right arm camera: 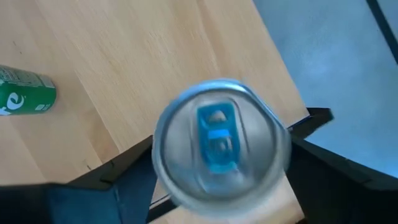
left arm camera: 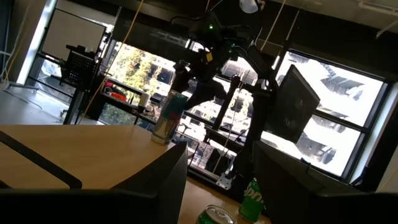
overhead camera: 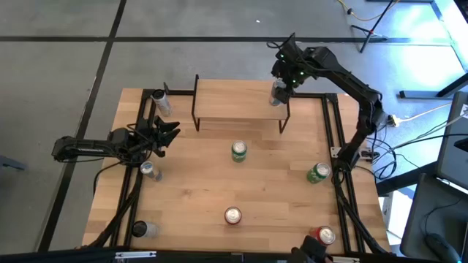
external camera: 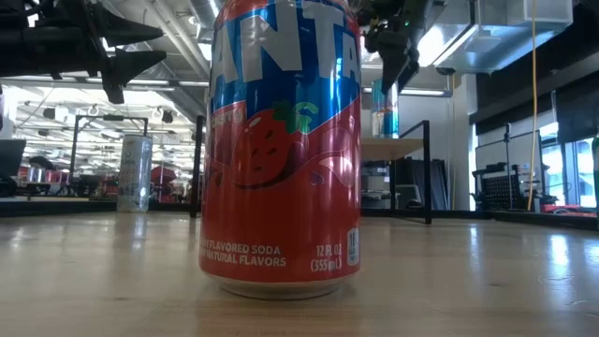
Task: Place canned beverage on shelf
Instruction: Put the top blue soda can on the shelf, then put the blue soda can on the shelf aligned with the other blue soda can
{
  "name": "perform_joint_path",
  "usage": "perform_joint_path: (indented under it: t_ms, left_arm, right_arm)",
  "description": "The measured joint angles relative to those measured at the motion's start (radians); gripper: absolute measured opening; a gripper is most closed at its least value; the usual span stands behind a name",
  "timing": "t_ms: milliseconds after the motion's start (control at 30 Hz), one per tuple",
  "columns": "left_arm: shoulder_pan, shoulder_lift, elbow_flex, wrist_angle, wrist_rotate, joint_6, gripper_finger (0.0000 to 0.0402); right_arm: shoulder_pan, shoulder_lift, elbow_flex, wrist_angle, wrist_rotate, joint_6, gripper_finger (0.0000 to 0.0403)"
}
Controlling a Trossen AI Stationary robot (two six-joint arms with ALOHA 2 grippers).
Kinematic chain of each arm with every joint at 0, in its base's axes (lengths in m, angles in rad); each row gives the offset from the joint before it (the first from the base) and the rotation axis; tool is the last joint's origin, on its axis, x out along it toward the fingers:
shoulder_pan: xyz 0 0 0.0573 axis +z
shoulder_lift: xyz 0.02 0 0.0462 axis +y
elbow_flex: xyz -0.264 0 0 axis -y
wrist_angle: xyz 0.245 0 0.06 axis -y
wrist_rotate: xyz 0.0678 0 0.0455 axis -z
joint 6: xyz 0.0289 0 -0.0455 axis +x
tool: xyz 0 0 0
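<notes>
High view: cylindrical can (overhead camera: 277, 93), wooden shelf (overhead camera: 238, 102)

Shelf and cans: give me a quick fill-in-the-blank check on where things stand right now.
1. The blue-tab can stands at the shelf's ____ end in the high view.
2. The right gripper is directly ____ that can.
3. The can nearest the low camera, the Fanta can, is mostly ____ in colour.
4. The left gripper holds ____.

Missing words: right; above; red; nothing
</notes>
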Motion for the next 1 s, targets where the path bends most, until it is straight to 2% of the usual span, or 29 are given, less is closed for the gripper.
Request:
perform_joint_path:
  t_ms: [200,367,533,800,867,1000]
  left_arm:
    - [0.000,0.000,0.011,-0.007,0.000,0.006,0.0176]
    - [0.000,0.039,0.110,-0.051,0.000,0.069,0.0176]
    - [0.000,0.159,0.300,-0.251,0.008,0.113,0.0176]
    - [0.000,0.427,0.674,-0.634,0.108,0.102,0.0176]
    - [0.000,0.486,0.757,-0.680,0.115,0.063,0.0176]
    - [0.000,0.554,0.878,-0.662,0.112,0.030,0.0176]
  right_arm:
    - [0.001,-0.085,0.000,-0.016,-0.004,0.044,0.0314]
    - [0.047,-0.178,0.000,-0.024,-0.041,0.121,0.0316]
    - [0.157,-0.245,0.000,0.015,-0.045,0.150,0.0316]
    - [0.295,-0.272,0.000,0.032,-0.036,0.152,0.0316]
    - [0.320,-0.272,0.000,0.030,-0.036,0.152,0.0316]
    - [0.369,-0.273,0.000,0.031,-0.044,0.128,0.0317]
